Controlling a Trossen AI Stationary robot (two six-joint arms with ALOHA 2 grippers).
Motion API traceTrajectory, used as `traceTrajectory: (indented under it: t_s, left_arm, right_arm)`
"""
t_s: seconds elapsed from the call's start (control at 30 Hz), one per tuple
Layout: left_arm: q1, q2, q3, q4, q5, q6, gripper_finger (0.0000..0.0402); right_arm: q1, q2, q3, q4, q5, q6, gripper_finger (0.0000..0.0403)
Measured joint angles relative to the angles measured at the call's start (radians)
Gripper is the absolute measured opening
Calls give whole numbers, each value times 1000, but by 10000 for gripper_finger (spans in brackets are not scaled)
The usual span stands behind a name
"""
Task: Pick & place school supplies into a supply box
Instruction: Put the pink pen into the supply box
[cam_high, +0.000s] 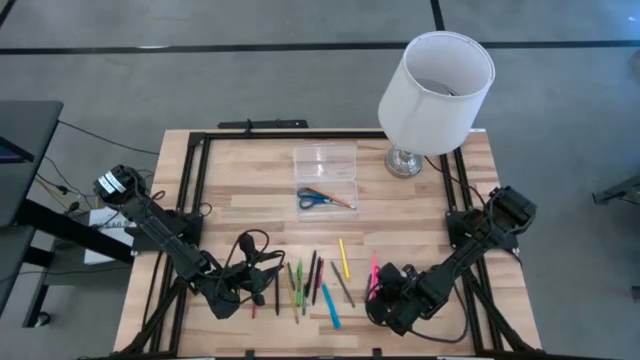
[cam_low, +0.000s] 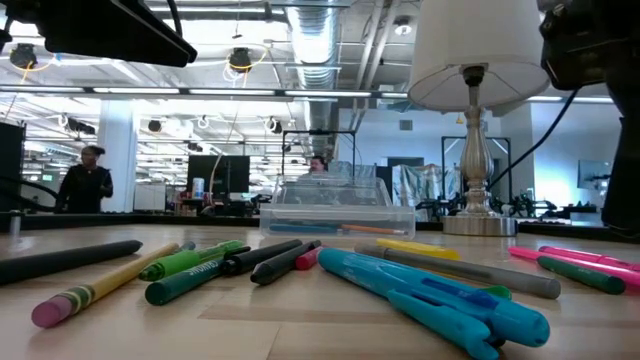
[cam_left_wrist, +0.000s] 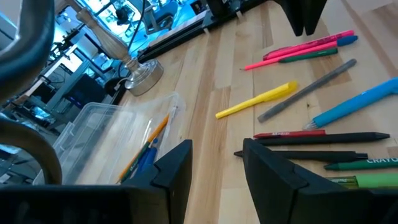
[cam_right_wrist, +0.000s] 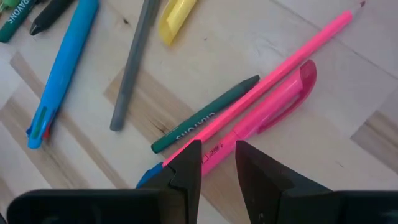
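Right gripper (cam_right_wrist: 217, 163) slightly spread, low over pink pen (cam_right_wrist: 273, 109); left gripper (cam_left_wrist: 214, 165) slightly spread, empty, angled toward supply box (cam_left_wrist: 102, 140)

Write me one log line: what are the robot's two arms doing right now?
left tool: open, empty, near pens | right tool: open, above pink pen | supply box: holds scissors | pens on table: unsorted

You're looking at two matte black jointed arms, black cables trailing, ending in blocky, angular black fingers (cam_left_wrist: 273, 177).
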Motion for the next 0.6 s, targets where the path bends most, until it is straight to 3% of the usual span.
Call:
traceTrajectory:
  t_s: [0.6]
  left_arm:
    - [0,0,0,0,3,-1,137]
  right_arm:
    - [-15,63,-1,16,-69,1,91]
